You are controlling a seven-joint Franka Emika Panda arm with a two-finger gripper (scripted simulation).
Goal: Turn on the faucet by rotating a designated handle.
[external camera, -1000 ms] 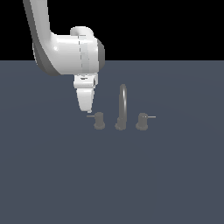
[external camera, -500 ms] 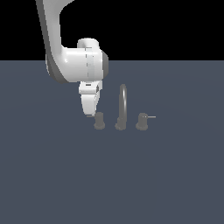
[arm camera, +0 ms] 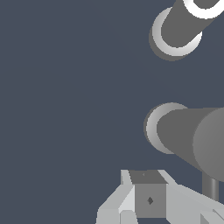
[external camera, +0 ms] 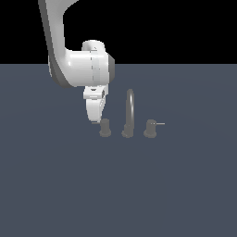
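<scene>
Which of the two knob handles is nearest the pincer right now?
The handle on the exterior view's left: the pincer hangs right beside it. The twin handle, its rod pointing right, sits beyond the spout.

The exterior view stands well back from the faucet (external camera: 128, 115), facing it at a downward angle across the bench (external camera: 118, 185), so the whole set looks tiny under the arm (external camera: 78, 65). The wrist view sits close above the faucet, looking straight down past the claw (arm camera: 144, 201) onto the handle (arm camera: 183, 135). Both views share the handle (external camera: 105, 127) and the bench (arm camera: 65, 87).
</scene>
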